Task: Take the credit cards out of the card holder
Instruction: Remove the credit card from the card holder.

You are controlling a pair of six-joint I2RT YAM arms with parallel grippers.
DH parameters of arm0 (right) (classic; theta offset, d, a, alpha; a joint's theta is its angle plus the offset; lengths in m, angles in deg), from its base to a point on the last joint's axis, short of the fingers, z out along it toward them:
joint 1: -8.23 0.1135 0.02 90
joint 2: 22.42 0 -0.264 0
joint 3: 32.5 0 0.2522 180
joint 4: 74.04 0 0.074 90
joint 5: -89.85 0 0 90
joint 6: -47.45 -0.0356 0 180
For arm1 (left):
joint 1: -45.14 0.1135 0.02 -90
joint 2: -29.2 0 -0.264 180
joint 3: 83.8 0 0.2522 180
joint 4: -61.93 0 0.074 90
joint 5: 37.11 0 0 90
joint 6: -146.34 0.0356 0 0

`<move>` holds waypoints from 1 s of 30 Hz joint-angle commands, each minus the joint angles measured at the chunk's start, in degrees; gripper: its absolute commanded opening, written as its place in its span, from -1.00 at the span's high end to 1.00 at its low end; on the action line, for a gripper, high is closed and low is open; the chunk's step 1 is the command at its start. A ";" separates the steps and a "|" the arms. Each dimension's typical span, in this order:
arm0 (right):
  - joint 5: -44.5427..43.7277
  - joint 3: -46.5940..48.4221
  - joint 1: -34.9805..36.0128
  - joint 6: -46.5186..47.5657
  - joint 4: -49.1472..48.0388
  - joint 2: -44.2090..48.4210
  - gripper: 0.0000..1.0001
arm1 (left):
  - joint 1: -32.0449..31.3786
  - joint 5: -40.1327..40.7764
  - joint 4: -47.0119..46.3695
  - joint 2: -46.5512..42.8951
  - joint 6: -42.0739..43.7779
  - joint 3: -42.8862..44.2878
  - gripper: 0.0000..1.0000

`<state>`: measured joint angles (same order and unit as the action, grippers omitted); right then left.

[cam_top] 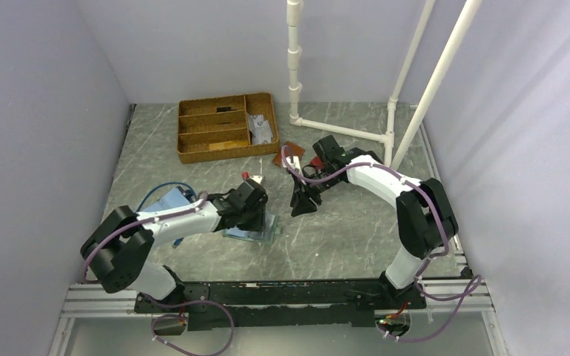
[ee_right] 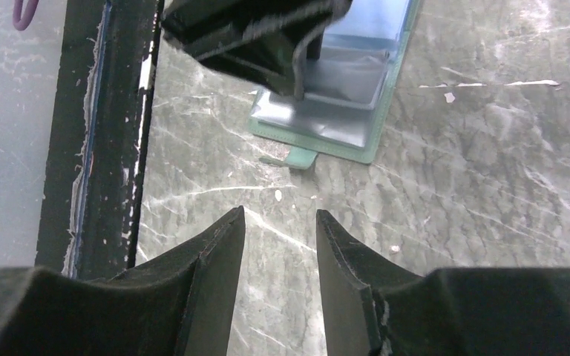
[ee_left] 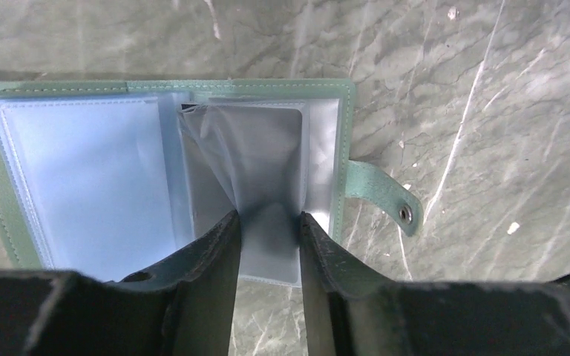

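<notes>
- The grey marbled table (cam_top: 356,230) carries the job. The card holder (ee_left: 89,170) lies open and flat on it in front of the left arm, well apart from the wicker tray (cam_top: 193,144) at the back.
- The left gripper (ee_left: 269,230) is down on the holder's right half. Its jaws stand partly apart, one on each side of a raised clear sleeve (ee_left: 260,148), and both seem to touch the sleeve's edges. I cannot tell whether they actually pinch it.
- The right gripper (ee_right: 280,245) hovers just beside the holder, on the strap side. Its jaws are partly apart, with only bare table between them, and it holds nothing.
- The step in hand looks like getting hold of one sleeve leaf so that a card can be drawn out of it.
- To do this well, the grip should take the card itself and not only the soft plastic, which would just buckle. The pull should run along the pocket's open end. The free claw could press down on the holder's green border so the whole holder does not lift with the card.
- The credit cards (ee_left: 267,245) are not out. A greyish rectangle inside the raised sleeve is probably one, though the plastic blurs it.
- The snap strap (ee_left: 382,199) lies loose on the table at the holder's right edge, out of the way.
</notes>
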<state>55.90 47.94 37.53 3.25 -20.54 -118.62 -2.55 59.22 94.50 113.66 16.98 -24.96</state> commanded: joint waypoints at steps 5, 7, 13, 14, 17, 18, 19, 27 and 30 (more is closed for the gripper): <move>2.13 1.25 2.62 -4.85 -3.79 -2.36 0.16 | 6.38 -6.92 -1.73 -8.04 -1.56 -4.97 0.40; 2.21 1.47 3.13 -5.99 -4.26 -3.20 0.16 | 7.50 -7.06 -0.93 -9.59 -1.13 -5.25 0.48; 2.31 1.93 4.05 -8.56 -5.39 -5.12 0.17 | 10.62 -7.19 2.09 -13.21 -0.18 -6.11 0.79; 2.35 2.01 4.14 -9.02 -5.58 -5.46 0.17 | 11.08 -7.26 2.33 -13.82 -0.13 -6.33 0.86; 2.84 2.18 4.46 -10.93 -6.50 -6.19 0.17 | 12.14 -8.22 2.66 -15.42 0.03 -6.70 0.98; 3.32 2.23 4.51 -12.22 -6.89 -6.57 0.17 | 12.43 -8.71 2.44 -15.79 0.14 -6.82 1.00; 3.94 2.23 4.61 -13.36 -7.53 -6.87 0.17 | 12.71 -9.44 2.17 -16.16 0.04 -6.91 1.00; 8.59 1.35 4.80 -31.32 -18.60 -7.73 0.24 | 13.40 -15.89 -4.96 -15.62 -1.78 -8.46 1.00; 7.81 0.57 4.80 -37.57 -22.65 -7.34 0.33 | 13.42 -18.15 -8.32 -14.22 -2.80 -9.09 1.00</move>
<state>61.15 48.05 42.19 -22.93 -34.41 -126.71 10.61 45.82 93.12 98.47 15.98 -33.59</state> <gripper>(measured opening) 0.373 0.229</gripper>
